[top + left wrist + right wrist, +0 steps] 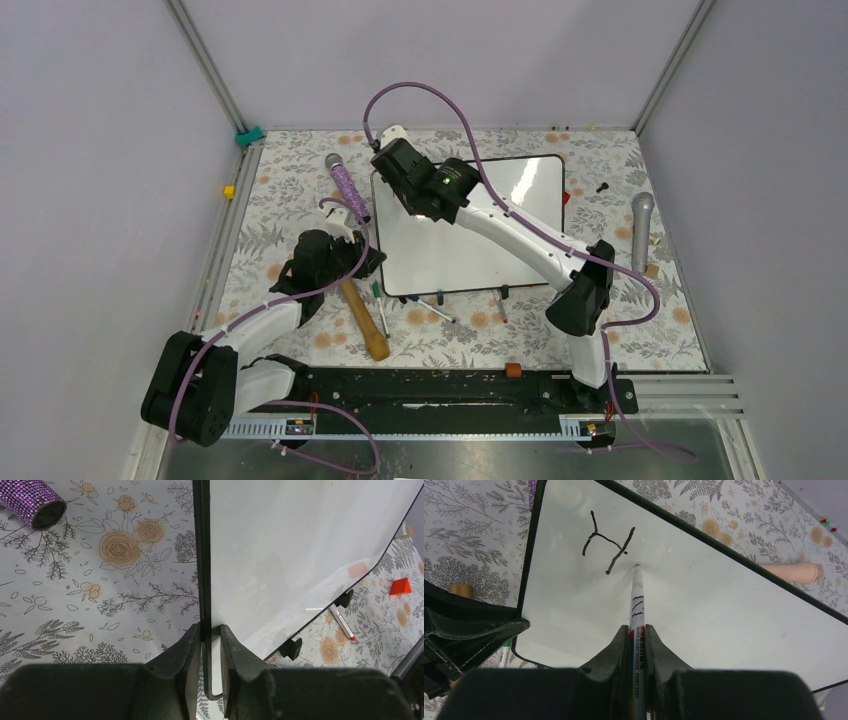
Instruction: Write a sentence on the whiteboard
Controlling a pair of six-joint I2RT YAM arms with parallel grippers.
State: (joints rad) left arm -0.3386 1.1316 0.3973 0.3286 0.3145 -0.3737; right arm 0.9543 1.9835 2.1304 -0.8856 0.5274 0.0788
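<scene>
Right fingers (616,647) clenched on a marker (638,605), its tip touching the whiteboard (734,620) beside the sentence (606,545), only a lone "H"; left fingers (190,650) pinch the board's left frame, apparently steadying it on the table (290,200), toward the near edge

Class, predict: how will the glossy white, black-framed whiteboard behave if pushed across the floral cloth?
Probably stiff: the glossy white whiteboard looks flat where the left tool clamps its edge. Thin, so likely light; it may slide unless held.
</scene>
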